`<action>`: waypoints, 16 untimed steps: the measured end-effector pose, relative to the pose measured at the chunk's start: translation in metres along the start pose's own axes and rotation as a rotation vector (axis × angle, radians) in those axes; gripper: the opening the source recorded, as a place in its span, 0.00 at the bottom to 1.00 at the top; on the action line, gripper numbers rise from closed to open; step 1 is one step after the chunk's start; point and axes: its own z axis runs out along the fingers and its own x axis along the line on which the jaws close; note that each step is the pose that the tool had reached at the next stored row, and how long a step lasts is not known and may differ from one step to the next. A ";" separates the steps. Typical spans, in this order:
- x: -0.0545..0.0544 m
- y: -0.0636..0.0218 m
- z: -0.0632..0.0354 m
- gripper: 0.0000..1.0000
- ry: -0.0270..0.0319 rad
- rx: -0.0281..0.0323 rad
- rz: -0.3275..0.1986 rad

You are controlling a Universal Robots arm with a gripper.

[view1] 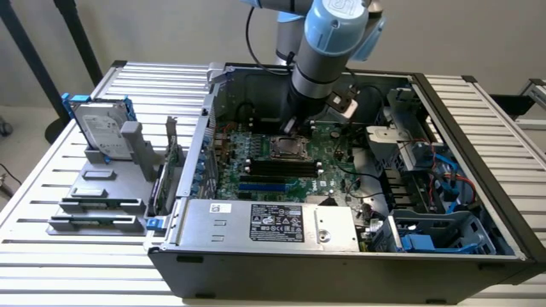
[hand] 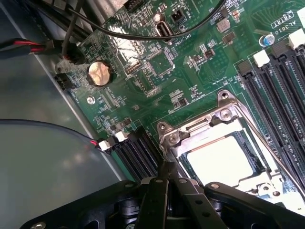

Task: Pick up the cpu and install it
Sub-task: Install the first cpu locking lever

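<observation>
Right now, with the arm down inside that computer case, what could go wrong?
The shut pincer hovers just beside the shiny square silver chip in its metal-framed socket; a small drift might scrape either. Thin black cables cross the green circuit board nearby and could snag the arm.

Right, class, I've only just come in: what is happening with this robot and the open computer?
The arm's gripper, shut, hangs inside the open computer case, just above the processor socket on the green motherboard. A pale, shiny square, apparently the cpu, lies within the socket's metal frame. The hard drive stands in its holder outside the case.
</observation>
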 end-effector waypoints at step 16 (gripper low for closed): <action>-0.027 0.0030 -0.0259 0.11 -0.0004 0.0156 0.006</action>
